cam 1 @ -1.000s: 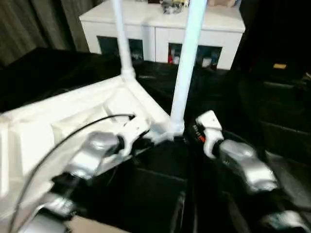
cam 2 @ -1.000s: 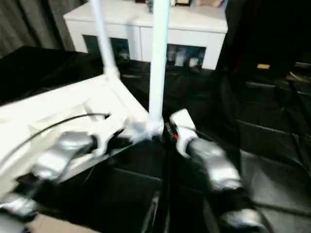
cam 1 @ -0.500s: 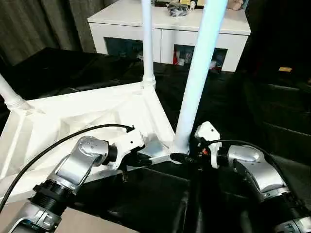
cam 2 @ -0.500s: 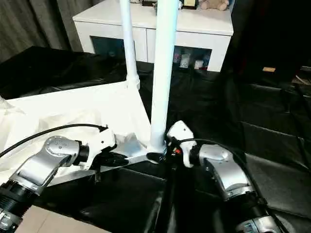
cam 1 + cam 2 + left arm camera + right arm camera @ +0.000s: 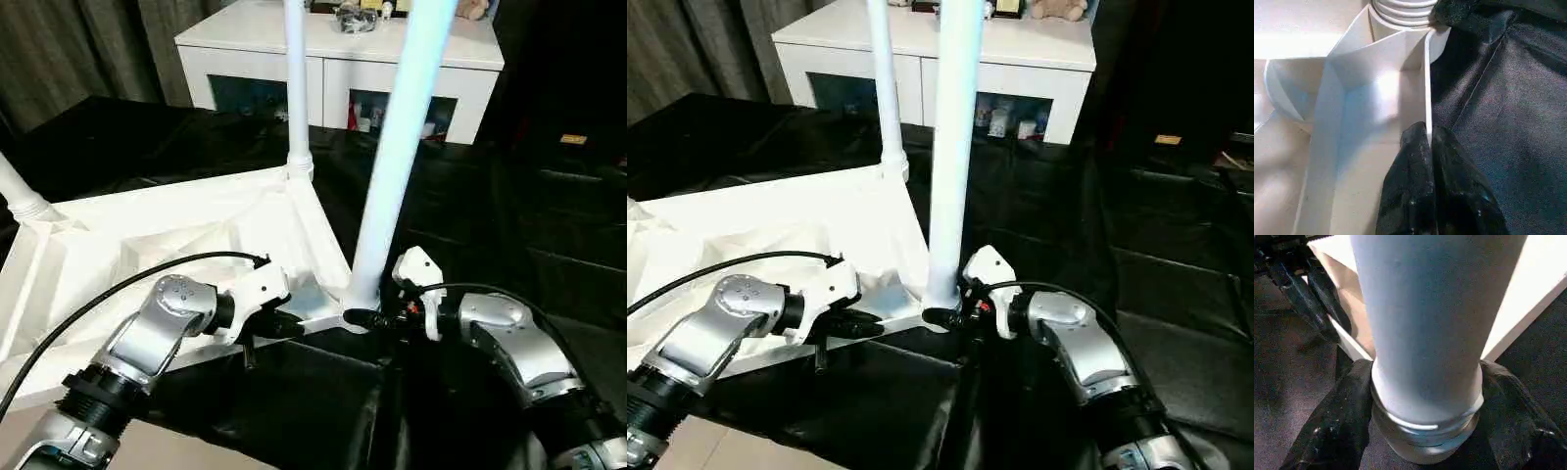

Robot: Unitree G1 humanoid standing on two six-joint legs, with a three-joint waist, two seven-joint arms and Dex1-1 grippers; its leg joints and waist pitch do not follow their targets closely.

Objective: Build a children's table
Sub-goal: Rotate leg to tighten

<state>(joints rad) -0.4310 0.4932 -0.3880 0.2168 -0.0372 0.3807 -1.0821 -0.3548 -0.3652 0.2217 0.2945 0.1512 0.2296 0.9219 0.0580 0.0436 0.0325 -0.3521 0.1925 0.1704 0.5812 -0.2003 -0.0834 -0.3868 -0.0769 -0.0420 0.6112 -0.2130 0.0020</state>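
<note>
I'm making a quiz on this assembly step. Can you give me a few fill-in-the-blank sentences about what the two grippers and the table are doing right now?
1. The children's table lies ____ on the black cloth, its legs pointing up.
2. The left gripper is shut on the tabletop's thin ____.
3. The right gripper has its fingers on either side of the nearest leg's ____.
4. Behind the table stands a white ____ with dark glass doors.

Missing words: upside down; rim; base; cabinet
</note>
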